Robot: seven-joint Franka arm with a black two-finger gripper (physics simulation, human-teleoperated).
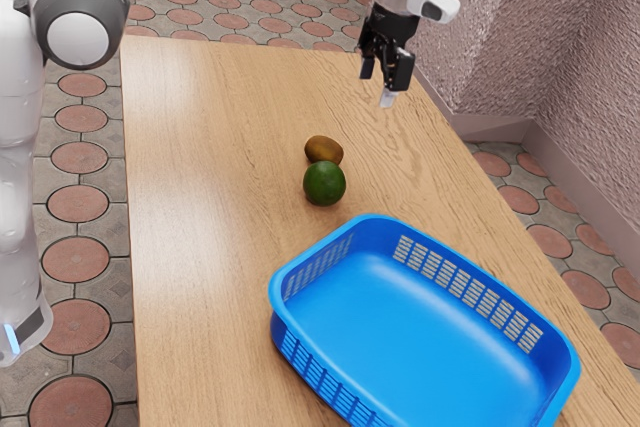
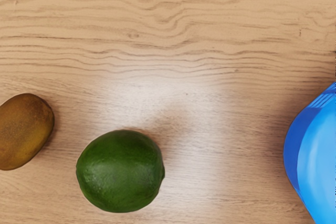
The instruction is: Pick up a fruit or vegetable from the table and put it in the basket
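Hand (image 1: pixel 384 69) is above the bench (image 1: pixel 200 207), fingers parted, nothing held; can't tell if that's full spread. Green fruit (image 2: pixel 121 171) sits beside the brown one (image 2: pixel 25 131), small gap, both outside the basket (image 1: pixel 400 317). Risk: off-centre descent lands a finger on the neighbour or rolls the round green one. Low carry could clip the basket rim.

one green fruit (image 1: pixel 324 185), one brown fruit (image 1: pixel 323 149) and one blue basket (image 1: pixel 410 332) are sitting on one wooden table (image 1: pixel 205 197).
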